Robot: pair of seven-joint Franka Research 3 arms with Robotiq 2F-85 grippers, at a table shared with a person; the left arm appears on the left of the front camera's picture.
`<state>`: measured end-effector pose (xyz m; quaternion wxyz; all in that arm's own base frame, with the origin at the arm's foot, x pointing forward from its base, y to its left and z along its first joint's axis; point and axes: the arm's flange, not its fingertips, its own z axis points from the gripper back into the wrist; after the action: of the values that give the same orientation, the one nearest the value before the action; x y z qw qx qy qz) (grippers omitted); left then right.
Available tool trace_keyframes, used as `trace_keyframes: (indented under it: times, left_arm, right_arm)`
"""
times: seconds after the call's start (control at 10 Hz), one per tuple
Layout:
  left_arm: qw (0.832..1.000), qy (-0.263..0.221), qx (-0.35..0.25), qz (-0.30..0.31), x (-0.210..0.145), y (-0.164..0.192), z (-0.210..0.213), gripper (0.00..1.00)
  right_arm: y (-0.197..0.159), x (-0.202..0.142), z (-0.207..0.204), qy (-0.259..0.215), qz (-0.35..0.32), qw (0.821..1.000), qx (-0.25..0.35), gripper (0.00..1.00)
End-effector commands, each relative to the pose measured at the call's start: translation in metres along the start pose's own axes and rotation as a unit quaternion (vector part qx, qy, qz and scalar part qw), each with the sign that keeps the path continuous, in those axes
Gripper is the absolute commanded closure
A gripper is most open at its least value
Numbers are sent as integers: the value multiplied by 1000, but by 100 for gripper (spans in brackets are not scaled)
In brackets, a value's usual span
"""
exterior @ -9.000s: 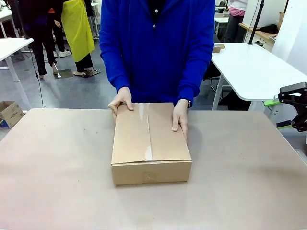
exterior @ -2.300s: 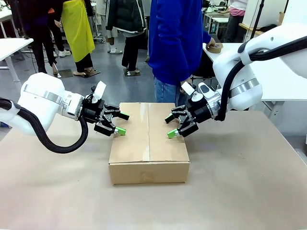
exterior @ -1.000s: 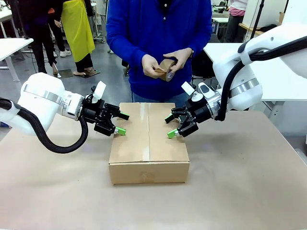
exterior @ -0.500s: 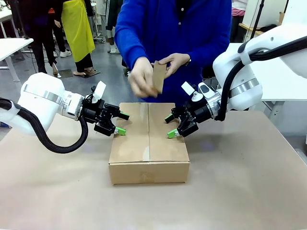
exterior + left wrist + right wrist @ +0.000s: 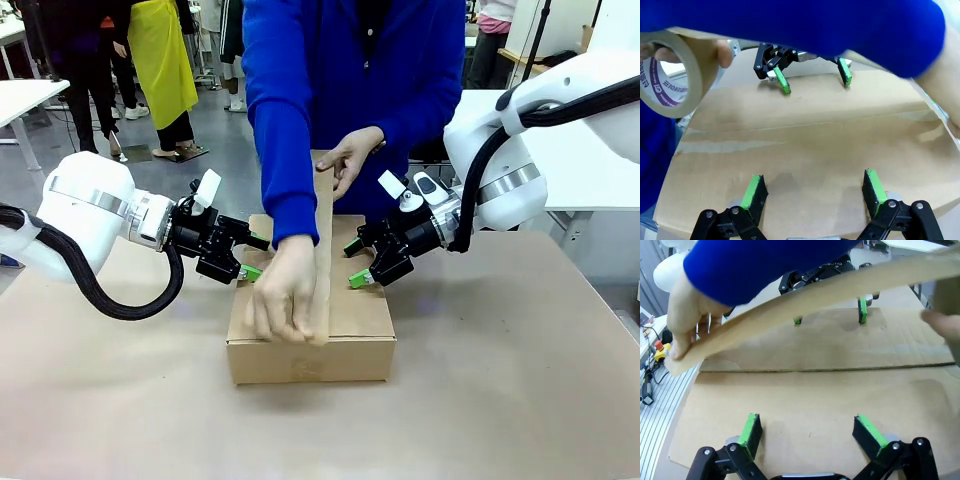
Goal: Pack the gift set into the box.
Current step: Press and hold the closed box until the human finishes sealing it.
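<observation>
The box (image 5: pixel 355 320) lies in the middle of the table with its flaps down. The gift set is hidden. My left gripper (image 5: pixel 255 257) is open, its green pads resting on the left flap (image 5: pixel 805 150); my right gripper (image 5: pixel 353 266) is open on the right flap (image 5: pixel 815 390). A person in a blue sleeve stretches a strip of brown tape (image 5: pixel 323 240) along the centre seam. One hand (image 5: pixel 285 300) presses the strip's end at the box's near edge, the other (image 5: pixel 350 155) holds the roll (image 5: pixel 670 70). Left wrist view: left gripper (image 5: pixel 813 190). Right wrist view: right gripper (image 5: pixel 809 432).
The brown table top (image 5: pixel 500 380) lies bare around the box. The person's arms and the taut tape (image 5: pixel 805 300) cross above the box between my two grippers. A white table (image 5: pixel 530 140) stands behind at the right, and other people stand far back at the left.
The person has drawn a long strip off the roll and brought one hand down to the box's near edge, laying the tape over the seam. Both grippers have come down onto the flaps.
</observation>
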<state>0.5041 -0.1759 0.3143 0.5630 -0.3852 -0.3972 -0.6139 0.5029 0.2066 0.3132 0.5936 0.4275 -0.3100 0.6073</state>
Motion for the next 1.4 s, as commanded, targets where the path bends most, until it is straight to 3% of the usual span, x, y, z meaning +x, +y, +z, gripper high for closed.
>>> trace_keyframes:
  times: [0.0,1.3]
  left_arm:
    - [1000,-1,-2,-1,-3,-2,-1,0]
    - [1000,-1,-2,-1,-3,-2,-1,0]
  right_arm:
    - [2,-2,1,3,-1,1000,1,0]
    - [2,-2,1,3,-1,1000,1,0]
